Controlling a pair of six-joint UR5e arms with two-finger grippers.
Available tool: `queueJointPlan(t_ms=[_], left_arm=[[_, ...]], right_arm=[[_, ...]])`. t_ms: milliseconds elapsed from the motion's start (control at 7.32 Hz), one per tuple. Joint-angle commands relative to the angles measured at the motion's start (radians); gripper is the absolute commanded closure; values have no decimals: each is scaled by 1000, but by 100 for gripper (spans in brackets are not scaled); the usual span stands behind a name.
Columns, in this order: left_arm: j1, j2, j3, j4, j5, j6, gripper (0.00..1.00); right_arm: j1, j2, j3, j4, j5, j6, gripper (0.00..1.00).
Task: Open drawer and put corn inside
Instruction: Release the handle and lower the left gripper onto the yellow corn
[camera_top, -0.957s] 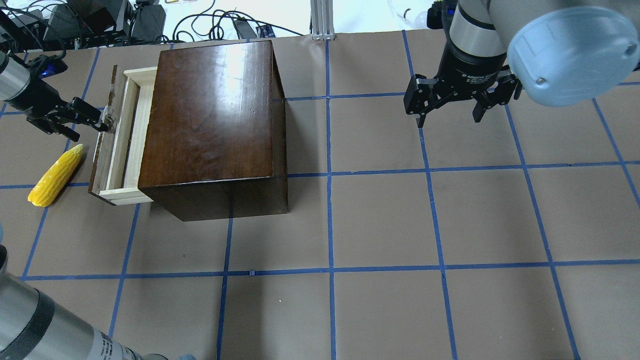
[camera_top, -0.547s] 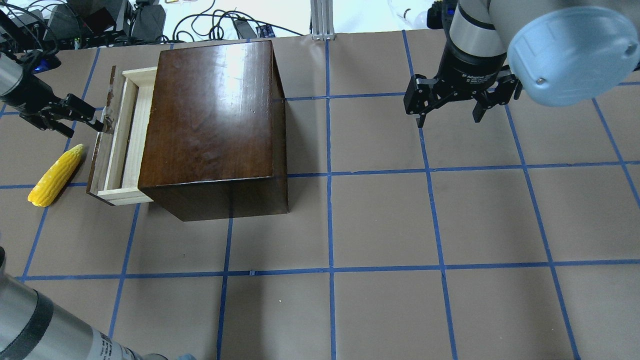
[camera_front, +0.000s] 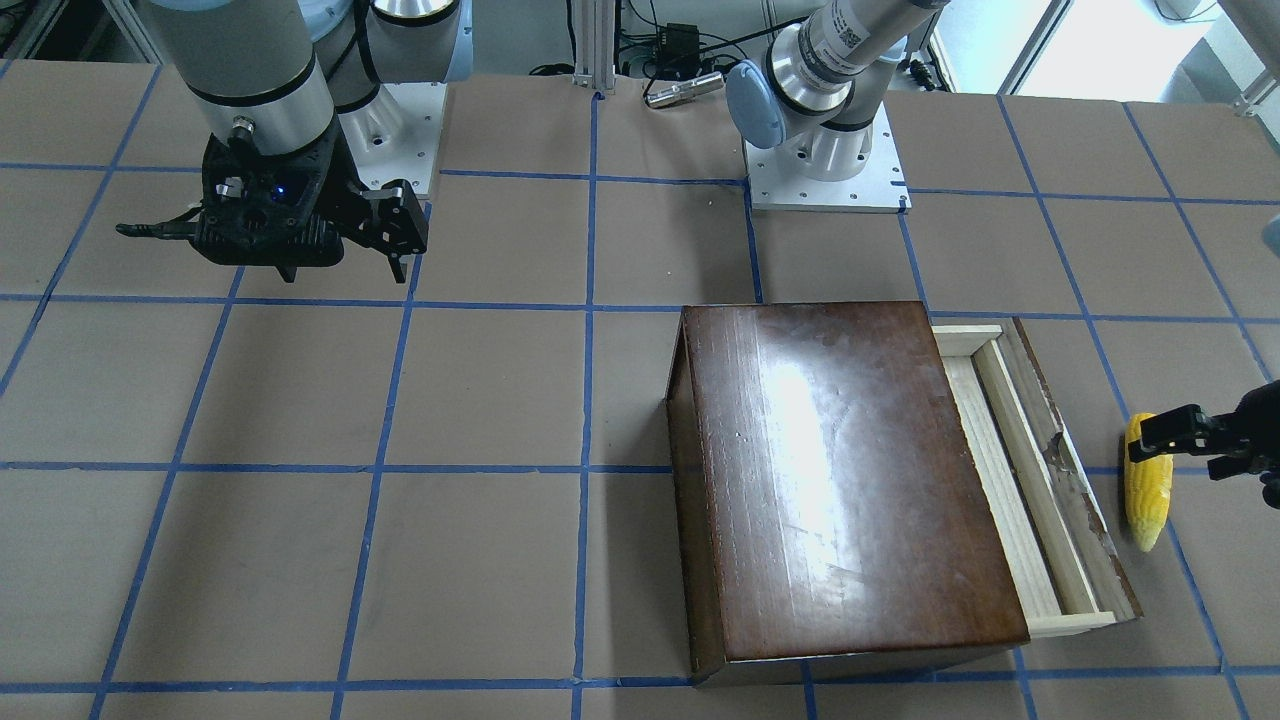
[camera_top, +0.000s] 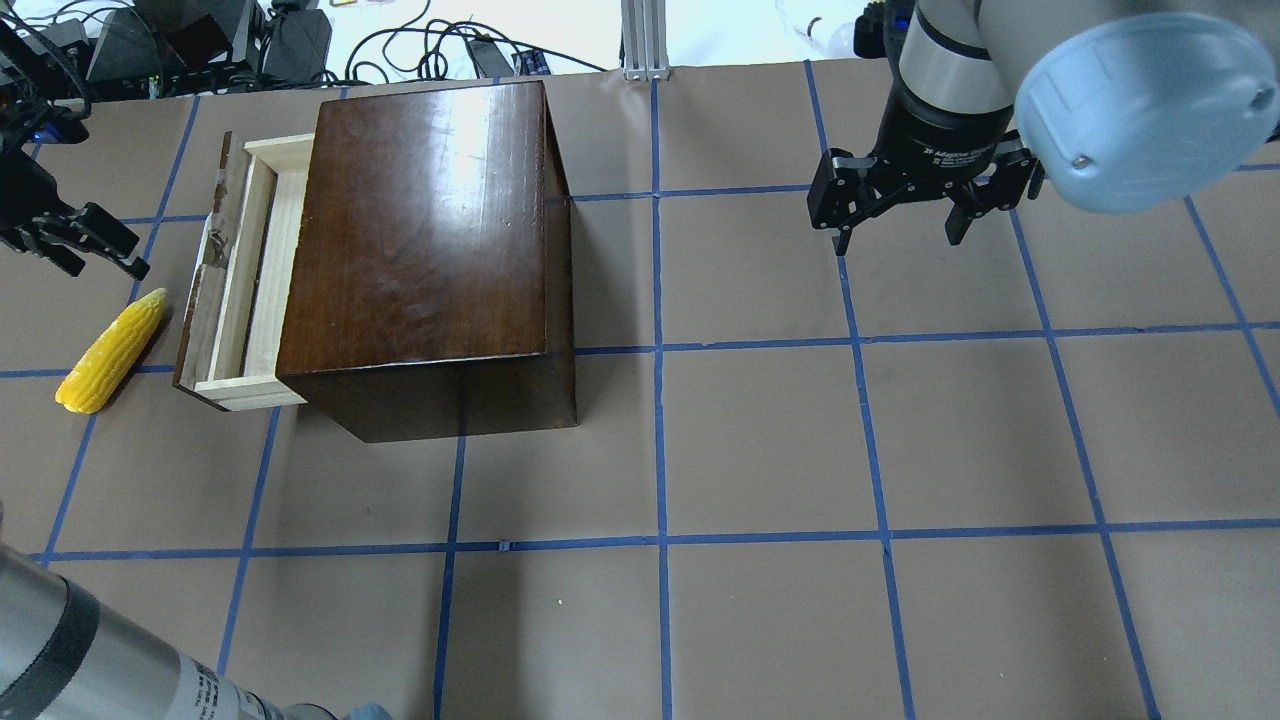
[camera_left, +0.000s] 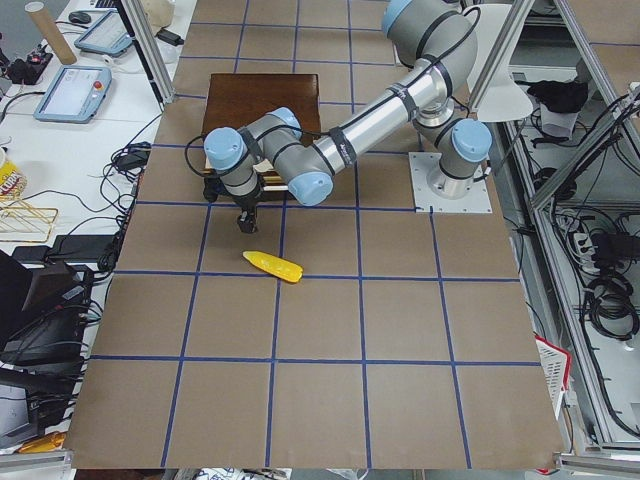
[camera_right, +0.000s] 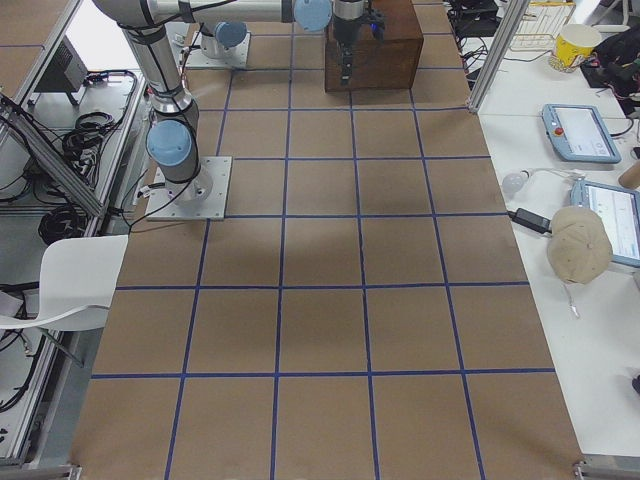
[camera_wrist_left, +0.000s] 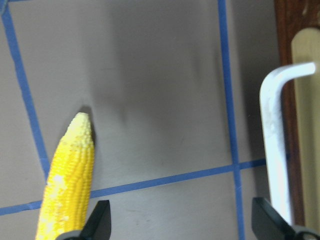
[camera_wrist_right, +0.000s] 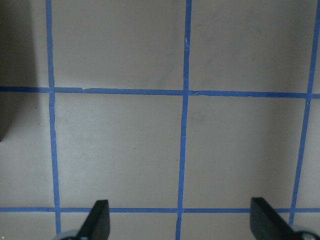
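Corn (camera_top: 110, 352) apparently just clear of drawer (camera_top: 236, 285) front edge

L arm (camera_front: 850, 40), R arm (camera_front: 250, 60): silver tubes, black bands, pale-blue joint caps (camera_top: 1140, 100) w/ screw. R gripper (camera_top: 897, 240) black, white lettering, blue LED (camera_front: 278, 187). Grey base plates (camera_front: 825, 195).

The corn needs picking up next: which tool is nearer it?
Left. The left tool hangs open by the corn; the right tool is across the table, beyond the box.
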Motion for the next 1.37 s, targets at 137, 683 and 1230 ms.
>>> queueJointPlan(t_ms=[137,683,1230], left_arm=[[46,-56,-25,71,36,131,0],[122,-118,-150,262,30,273,0],[128,-104,-212,370,37,327,5]], right_arm=[[0,0,0,0,0,0,0],[0,0,0,0,0,0,0],[0,0,0,0,0,0,0]])
